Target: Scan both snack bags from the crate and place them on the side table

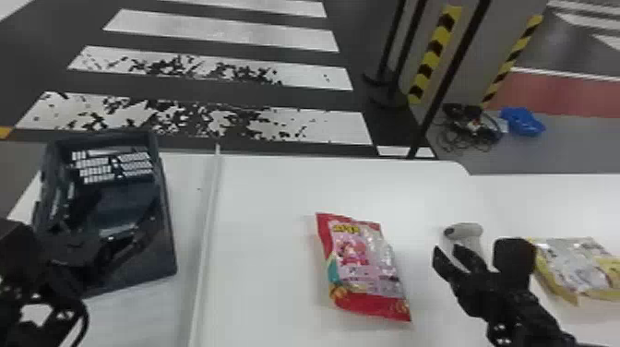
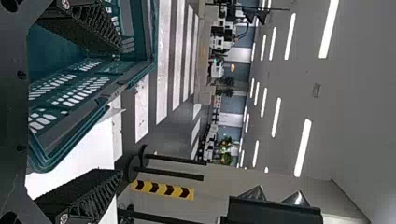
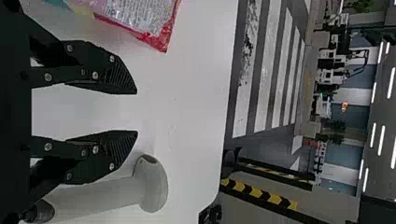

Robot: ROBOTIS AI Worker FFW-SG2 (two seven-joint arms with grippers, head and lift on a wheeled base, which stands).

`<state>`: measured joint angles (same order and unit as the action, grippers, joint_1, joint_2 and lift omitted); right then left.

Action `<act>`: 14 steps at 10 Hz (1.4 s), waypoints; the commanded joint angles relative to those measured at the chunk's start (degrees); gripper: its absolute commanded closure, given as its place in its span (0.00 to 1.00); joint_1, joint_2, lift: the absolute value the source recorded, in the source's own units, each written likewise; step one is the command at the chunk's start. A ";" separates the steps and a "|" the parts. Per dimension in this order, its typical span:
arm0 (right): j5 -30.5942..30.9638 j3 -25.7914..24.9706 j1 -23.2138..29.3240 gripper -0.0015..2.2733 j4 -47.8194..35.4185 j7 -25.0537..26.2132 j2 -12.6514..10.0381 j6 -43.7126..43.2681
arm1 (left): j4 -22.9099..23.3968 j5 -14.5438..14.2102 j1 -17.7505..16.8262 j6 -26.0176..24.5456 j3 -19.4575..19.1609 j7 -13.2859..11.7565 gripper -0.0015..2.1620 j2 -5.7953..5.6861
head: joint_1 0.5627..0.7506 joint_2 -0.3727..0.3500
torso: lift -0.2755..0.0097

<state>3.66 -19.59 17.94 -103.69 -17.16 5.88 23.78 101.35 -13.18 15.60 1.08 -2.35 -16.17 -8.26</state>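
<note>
In the head view a red-and-pink snack bag [image 1: 362, 267] lies flat on the white table, and a yellow snack bag [image 1: 574, 267] lies farther right. My left gripper [image 1: 110, 221] is over the dark crate [image 1: 168, 230]; the left wrist view has this gripper [image 2: 119, 112] open, its fingers wide apart beside the crate wall [image 2: 93, 128]. My right gripper [image 1: 446, 251] stands between the two bags, close to the grey scanner [image 1: 470, 228]. In the right wrist view, the open gripper [image 3: 137, 112] holds nothing, with the scanner [image 3: 154, 186] beside one finger and the red bag [image 3: 140, 16] beyond the other.
A raised seam [image 1: 207, 230] runs between the crate's surface and the white table [image 1: 258, 194]. Past the far table edge stand dark poles [image 1: 426, 124] and a pillar with yellow-black strips [image 1: 436, 50]. Cables [image 1: 470, 127] and a blue object [image 1: 522, 121] lie on the floor.
</note>
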 commanded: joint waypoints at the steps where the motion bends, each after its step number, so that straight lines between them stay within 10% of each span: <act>1: 0.20 -1.59 -1.68 0.08 1.65 0.03 1.50 1.50 | 0.17 0.00 0.40 0.19 -0.20 0.00 0.04 -0.01 | 0.70 0.24 | 0.63; 8: -0.67 -3.61 -9.15 0.08 16.24 0.64 11.00 3.25 | 5.71 0.70 4.88 -0.87 -0.99 1.49 0.04 0.79 | 0.70 0.06 | 0.63; 14: -2.70 -2.65 -12.93 0.24 23.18 -5.78 13.90 1.50 | 10.98 2.11 9.63 -5.09 -3.19 3.69 0.04 2.28 | 0.70 0.05 | 0.63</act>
<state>1.02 -22.28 5.24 -80.97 -22.74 19.68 25.58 112.24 -11.14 25.05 -4.00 -5.45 -12.48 -6.05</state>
